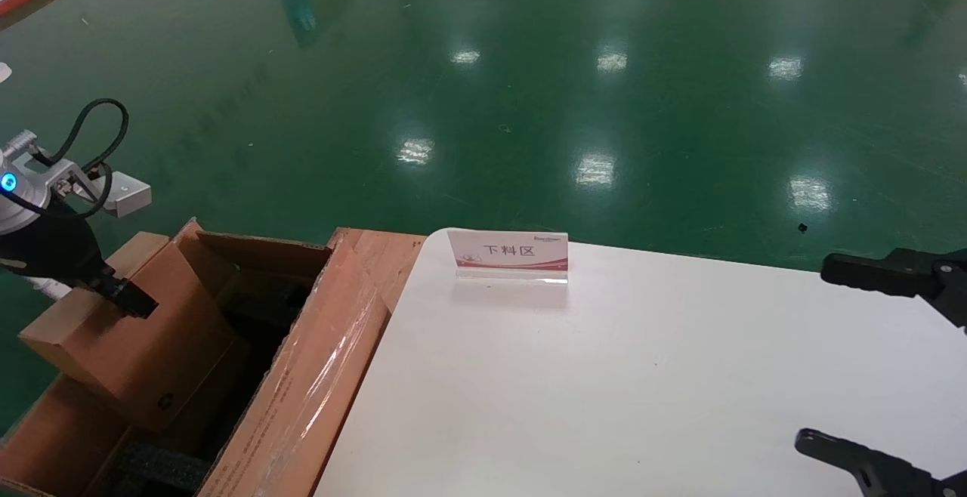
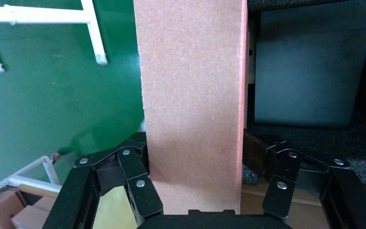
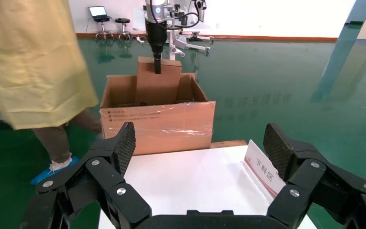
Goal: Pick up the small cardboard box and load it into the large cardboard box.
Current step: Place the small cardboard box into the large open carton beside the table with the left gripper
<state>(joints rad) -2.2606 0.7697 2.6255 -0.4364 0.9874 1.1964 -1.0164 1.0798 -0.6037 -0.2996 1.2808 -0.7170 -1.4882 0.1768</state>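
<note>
The small cardboard box [image 1: 143, 338], plain brown with a black recycling mark near its lower corner, hangs tilted with its lower part inside the large cardboard box [image 1: 317, 391]. That carton stands open on a wooden stand left of the table, with a taped flap and black foam [image 1: 159, 470] inside. My left gripper [image 1: 128, 297] is shut on the small box's upper end. In the left wrist view its fingers [image 2: 133, 176] press both sides of the small box [image 2: 193, 95]. The right wrist view shows the small box [image 3: 158, 88] sticking out of the carton [image 3: 157, 126]. My right gripper [image 3: 202, 143] stands open over the table.
A white table [image 1: 604, 376] carries an upright sign [image 1: 510, 255] near its far edge. My right gripper [image 1: 838, 361] hovers at the table's right end. A person in a yellow coat [image 3: 33, 62] stands beside the carton. Green floor lies all around.
</note>
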